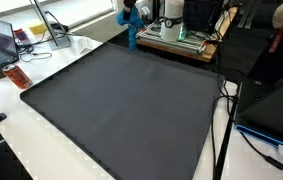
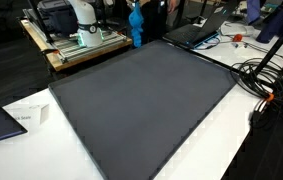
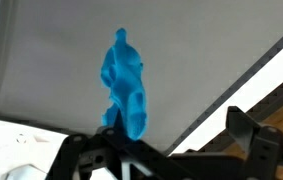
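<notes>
And here we are over the big dark mat (image 1: 121, 105), which fills most of the white table (image 1: 31, 130) in both exterior views. The gripper (image 1: 129, 14) hangs up at the mat's far edge, close to the robot's base (image 1: 173, 18), and right beneath it is the blue cloth (image 1: 132, 36), bunched into a tall, narrow, upright twist. In an exterior view from another angle the blue cloth (image 2: 136, 28) again shows in the air below the gripper, just beside the wooden platform (image 2: 76, 48) that carries the arm. The wrist view gives the best look: the blue cloth (image 3: 124, 85) is a crumpled column in the air above the grey mat (image 3: 201, 60), with the black gripper (image 3: 166, 160) framing the bottom of the shot. The jaws stand spread wide, and nothing looks pinched between them; whether a finger brushes the cloth's upper end I cannot tell. As a judgement, the work looks at an early or in-between stage: the cloth is gathered, not spread, the broad mat below it bare, and no grasp is on. Off the mat's edges, a laptop (image 1: 3, 42) and cables (image 2: 266, 85) lie well apart from the cloth.
</notes>
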{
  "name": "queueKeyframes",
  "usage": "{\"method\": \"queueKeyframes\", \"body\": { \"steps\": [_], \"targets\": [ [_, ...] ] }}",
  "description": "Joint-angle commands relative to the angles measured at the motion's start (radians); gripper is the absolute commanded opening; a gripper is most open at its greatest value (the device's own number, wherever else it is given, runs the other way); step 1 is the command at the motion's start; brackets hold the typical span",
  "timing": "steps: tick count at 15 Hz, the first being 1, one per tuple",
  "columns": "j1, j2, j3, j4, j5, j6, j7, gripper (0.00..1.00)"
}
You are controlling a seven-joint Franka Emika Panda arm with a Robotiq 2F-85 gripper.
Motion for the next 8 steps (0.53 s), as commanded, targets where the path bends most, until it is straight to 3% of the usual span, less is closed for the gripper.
{"method": "queueKeyframes", "body": {
  "steps": [1, 4, 8],
  "targets": [
    [0.187, -0.002, -0.159, 0.069, -0.034, 0.024, -0.160, 1.00],
    [0.322, 0.015, -0.274, 0.103, -0.068, 0.029, -0.284, 1.00],
    [0.448, 0.033, -0.385, 0.151, -0.073, 0.030, -0.492, 1.00]
  ]
}}
